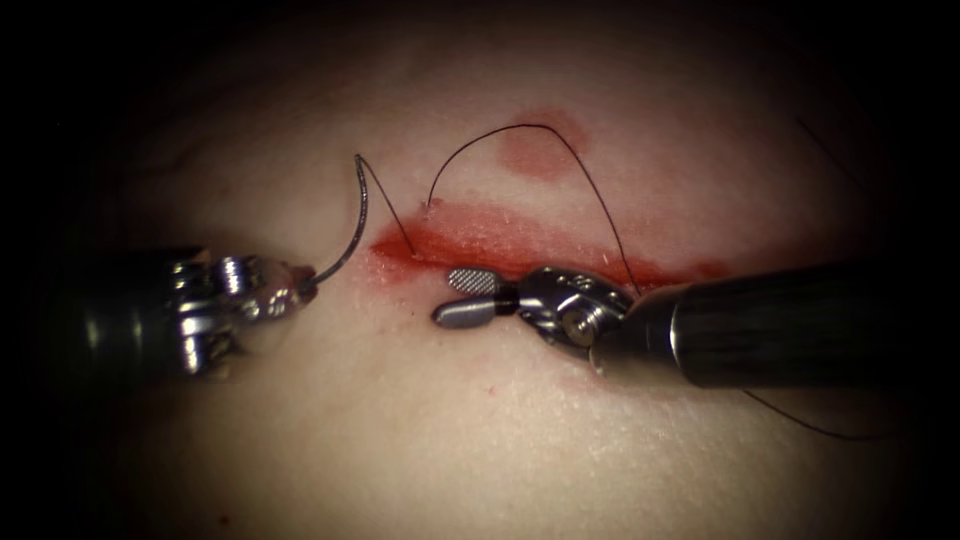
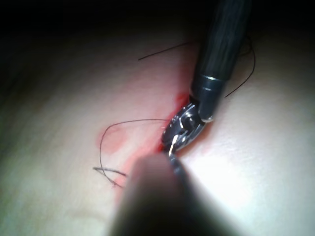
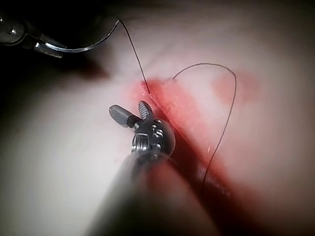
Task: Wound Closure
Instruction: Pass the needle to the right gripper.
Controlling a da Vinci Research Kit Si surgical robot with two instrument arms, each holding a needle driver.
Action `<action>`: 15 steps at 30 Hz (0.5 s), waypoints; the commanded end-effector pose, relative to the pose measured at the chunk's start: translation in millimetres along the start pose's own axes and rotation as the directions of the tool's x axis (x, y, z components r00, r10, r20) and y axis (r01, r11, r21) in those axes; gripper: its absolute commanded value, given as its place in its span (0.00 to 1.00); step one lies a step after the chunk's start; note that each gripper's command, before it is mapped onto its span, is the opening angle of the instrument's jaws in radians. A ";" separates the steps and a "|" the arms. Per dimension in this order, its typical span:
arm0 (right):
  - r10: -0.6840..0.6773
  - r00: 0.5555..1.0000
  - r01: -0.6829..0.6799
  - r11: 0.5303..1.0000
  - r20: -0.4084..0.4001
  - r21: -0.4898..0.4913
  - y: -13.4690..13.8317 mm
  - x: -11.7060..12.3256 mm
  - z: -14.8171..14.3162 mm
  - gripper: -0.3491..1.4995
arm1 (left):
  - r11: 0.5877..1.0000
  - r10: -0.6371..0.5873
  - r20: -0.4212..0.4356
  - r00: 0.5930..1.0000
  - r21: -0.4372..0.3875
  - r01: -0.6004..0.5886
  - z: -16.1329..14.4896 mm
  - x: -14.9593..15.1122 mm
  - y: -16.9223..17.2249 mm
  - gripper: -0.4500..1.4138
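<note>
I see one curved needle (image 1: 352, 225), thin, dark and shiny, free of the tissue (image 1: 400, 420) to the left of the cut (image 1: 520, 250); my left tool (image 1: 300, 285) has its jaws closed on one end of it, and from the other end the single black thread (image 1: 520, 128) goes down into the left end of the cut (which is wet with red fluid (image 1: 470, 240)) and comes out in a wide loop. My right tool (image 1: 468, 297) lies just below the cut with its two jaws open, holding nothing. There are two tools, and I can read no writing.
</note>
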 end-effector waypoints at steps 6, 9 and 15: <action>0.061 0.997 -0.061 0.998 -0.042 0.001 -2.8 5.6 -0.2 0.90 | 1.000 0.009 -0.020 1.000 0.028 -0.008 0.8 2.5 -0.5 0.05; 0.043 0.998 -0.044 0.999 -0.056 -0.013 -3.3 7.8 -0.8 0.90 | 0.999 0.011 -0.031 0.999 0.040 -0.010 0.4 3.3 -1.0 0.05; 0.017 0.998 -0.019 0.999 -0.060 -0.041 -4.0 9.3 -1.3 0.90 | 0.998 0.009 -0.043 0.999 0.063 -0.006 -0.6 3.8 -1.5 0.05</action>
